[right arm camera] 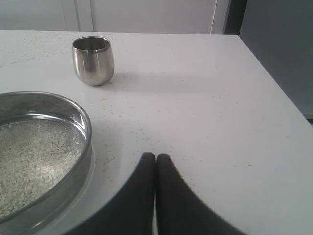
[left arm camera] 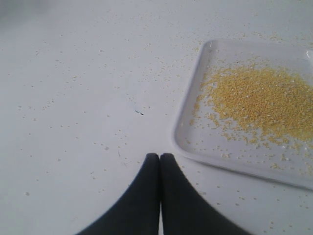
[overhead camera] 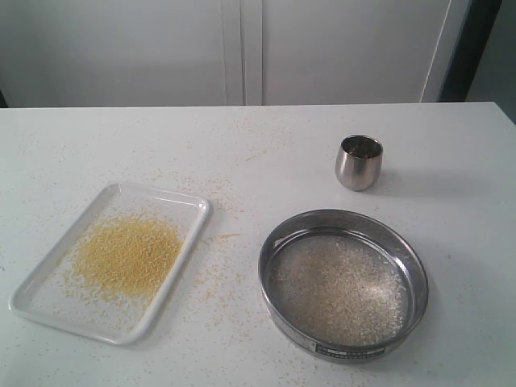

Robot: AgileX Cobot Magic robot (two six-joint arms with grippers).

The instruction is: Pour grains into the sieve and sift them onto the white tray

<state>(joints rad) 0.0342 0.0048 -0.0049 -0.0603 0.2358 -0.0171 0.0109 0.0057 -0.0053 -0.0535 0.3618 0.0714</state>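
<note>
Outside camera: the white tray [overhead camera: 173, 208] lies toward the table's [overhead camera: 121, 137] left edge, long axis slanting from near left to far middle, yellow grains [overhead camera: 127, 256] heaped on it; the sieve [overhead camera: 282, 318] sits flat nearer the right edge, open side up, whitish grains inside. Left wrist: the left gripper [left arm camera: 160, 159], fingers pressed together, hangs just off a tray corner. Right wrist: the right gripper [right arm camera: 155, 159], fingers together too, hangs beside the sieve's wall.

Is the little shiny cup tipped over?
No, the steel cup stands upright on the table, apart from the sieve.
</note>
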